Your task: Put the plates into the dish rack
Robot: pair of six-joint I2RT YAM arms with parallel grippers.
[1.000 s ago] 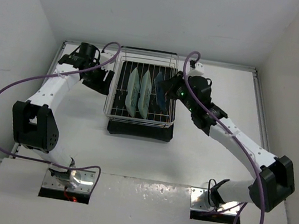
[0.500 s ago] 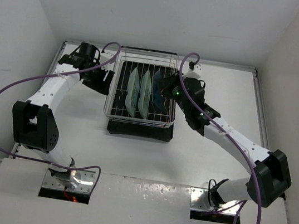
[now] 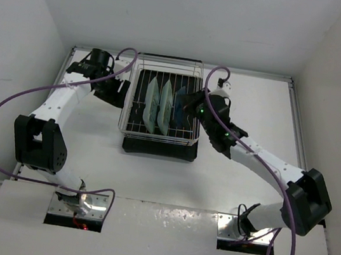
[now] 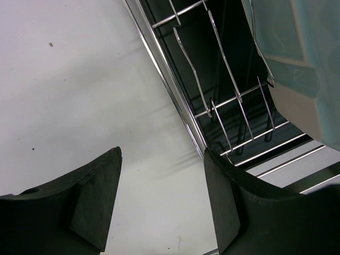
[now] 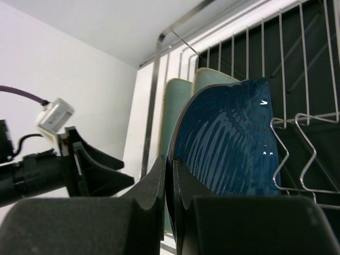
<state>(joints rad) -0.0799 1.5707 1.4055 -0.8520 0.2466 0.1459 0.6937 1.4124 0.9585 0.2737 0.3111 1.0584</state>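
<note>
Left claw [image 4: 162, 154] gapes empty at the dish rack's [image 3: 156, 137] nine o'clock rim, where two mint-green plates [image 3: 151, 104] stand slotted. Right claw [image 5: 169, 166], clamped on the dark blue plate [image 5: 228, 143] at three o'clock, is seating the last one. It likely needs lowering between the bars, then release.

Dish rack [image 3: 156, 137]: centre slots blocked by two upright mint-green plates [image 3: 151, 107]. The dark blue plate [image 3: 180, 98] and right gripper [image 3: 186, 105] occupy the right side. Bars along the left wall stand free. Left gripper [image 3: 119, 92] sits just outside that wall. Worktop [image 3: 258, 96] right of the rack is open.
</note>
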